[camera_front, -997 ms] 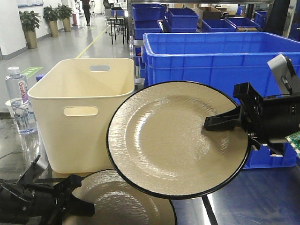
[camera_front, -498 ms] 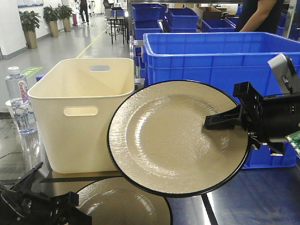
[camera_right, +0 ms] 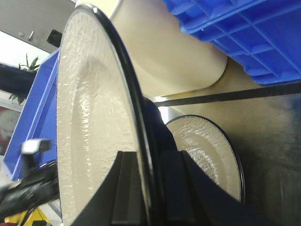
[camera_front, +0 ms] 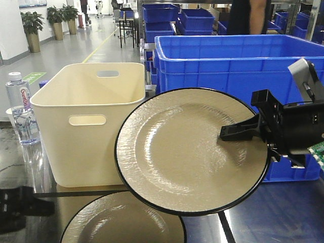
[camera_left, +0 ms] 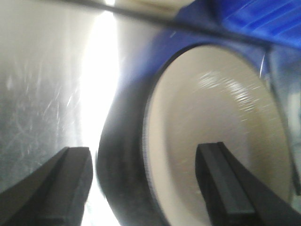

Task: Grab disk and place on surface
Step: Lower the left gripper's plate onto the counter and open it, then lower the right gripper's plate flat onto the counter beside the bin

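Observation:
The disk (camera_front: 187, 149), a beige textured plate with a black rim, hangs tilted on edge above the surface (camera_front: 273, 217). My right gripper (camera_front: 238, 132) is shut on the plate's right rim. In the right wrist view the right gripper (camera_right: 143, 157) pinches the disk (camera_right: 89, 117) edge-on. A second plate lies on the glossy tabletop below. In the left wrist view my left gripper (camera_left: 143, 149) stands open, blurred, low over the surface (camera_left: 37, 94), with nothing between its fingers (camera_left: 70, 179).
A cream plastic bin (camera_front: 91, 121) stands on the table at the left. A large blue crate (camera_front: 228, 61) is behind the plate, and a water bottle (camera_front: 21, 109) is at the far left. More blue crates and a person are farther back.
My left arm has pulled back up and left, out of the front view, leaving only a dark blur at the lower left. The right gripper keeps the plate nearly still.

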